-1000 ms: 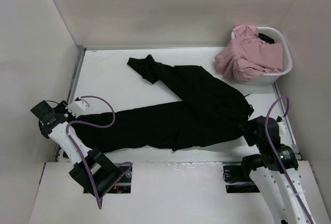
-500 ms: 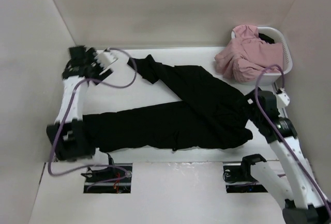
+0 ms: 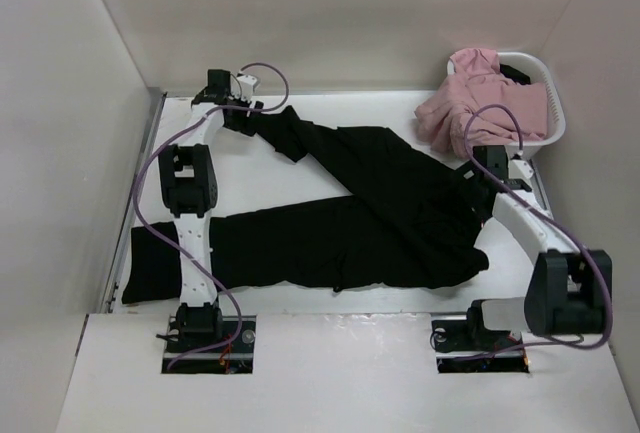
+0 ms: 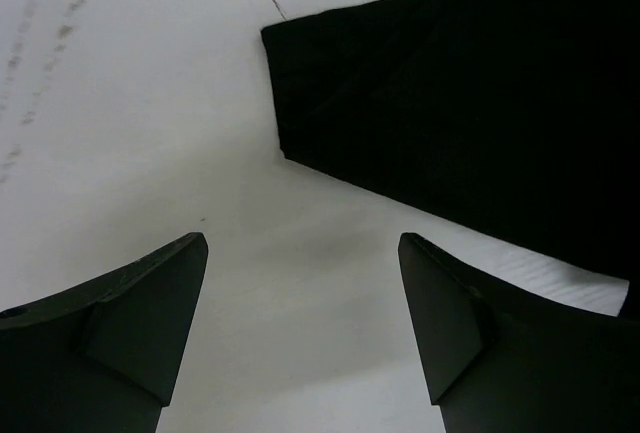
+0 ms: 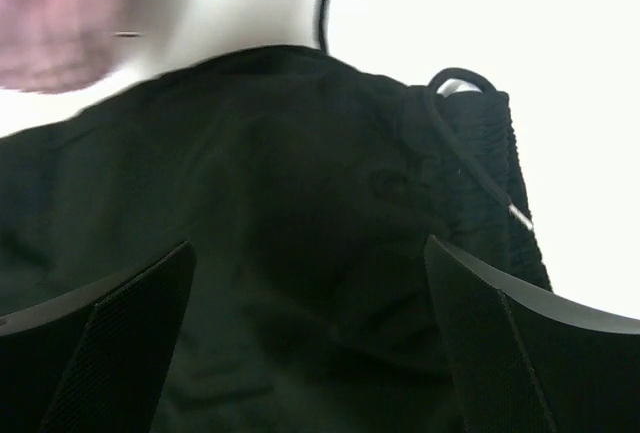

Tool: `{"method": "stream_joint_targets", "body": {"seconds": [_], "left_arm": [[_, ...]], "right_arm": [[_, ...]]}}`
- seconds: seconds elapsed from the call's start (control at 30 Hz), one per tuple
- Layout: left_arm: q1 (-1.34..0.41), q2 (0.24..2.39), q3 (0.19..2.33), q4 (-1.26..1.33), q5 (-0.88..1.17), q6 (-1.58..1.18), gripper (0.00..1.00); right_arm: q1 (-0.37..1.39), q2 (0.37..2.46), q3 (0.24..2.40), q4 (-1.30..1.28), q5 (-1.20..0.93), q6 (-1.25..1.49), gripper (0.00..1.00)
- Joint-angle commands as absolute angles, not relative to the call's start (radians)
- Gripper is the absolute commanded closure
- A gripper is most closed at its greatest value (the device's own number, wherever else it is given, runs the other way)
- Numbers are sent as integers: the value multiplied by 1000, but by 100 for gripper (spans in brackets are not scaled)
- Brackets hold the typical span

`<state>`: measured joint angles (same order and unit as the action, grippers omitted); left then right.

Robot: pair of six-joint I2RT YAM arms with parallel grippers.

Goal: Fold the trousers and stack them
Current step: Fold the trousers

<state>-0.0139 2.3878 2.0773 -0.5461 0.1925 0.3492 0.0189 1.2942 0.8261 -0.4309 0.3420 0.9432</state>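
Top external view: the trousers (image 3: 380, 223) lie spread over the white counter (image 3: 275, 178), with the waist end at 3 o'clock, one leg reaching to 10 o'clock and the other to 8 o'clock. The left pincer (image 4: 302, 243) hangs wide open above bare counter, just short of the far leg's hem. The right pincer (image 5: 308, 245), equally wide, hovers over the waist end, gripping nothing. A pink garment (image 3: 480, 108) fills the basket (image 3: 552, 118) at 1 o'clock.

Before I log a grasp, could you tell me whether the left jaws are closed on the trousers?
No, the left jaws stand apart over the table, the trousers lying ahead of them.
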Motion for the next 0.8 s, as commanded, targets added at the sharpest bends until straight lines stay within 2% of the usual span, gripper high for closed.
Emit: {"method": "stream_joint_targets", "body": {"seconds": [0.0,0.23,0.3,0.37,0.4,0.43,0.5,0.57,0.6,0.7,0.77], "left_arm": [[-30,2399,2138,-467,242,247,22],[-41,2454,2123,-328,253,268,23],[-50,2473,2123,-322,255,293,26],[-62,2494,2120,-321,256,319,35],[-67,2497,2115,-321,256,325,39],[-73,2499,2102,-321,256,331,48],[-82,2491,2070,-310,259,344,74],[-84,2473,2034,-302,239,351,94],[-79,2456,2014,-299,213,348,99],[-24,2370,1916,-256,167,330,100],[34,2304,1847,-232,150,324,100]], "right_arm": [[-4,1386,902,-359,311,985,0],[-1,1551,976,-396,290,1106,0],[1,1566,977,-408,290,1137,0],[1,1568,963,-411,305,1152,0],[1,1568,953,-408,308,1152,3],[1,1568,947,-405,307,1154,9],[1,1568,927,-396,298,1160,26],[1,1565,910,-382,284,1161,49],[1,1562,901,-376,282,1161,59],[1,1545,879,-379,278,1161,87],[1,1514,856,-388,275,1151,97]]}}
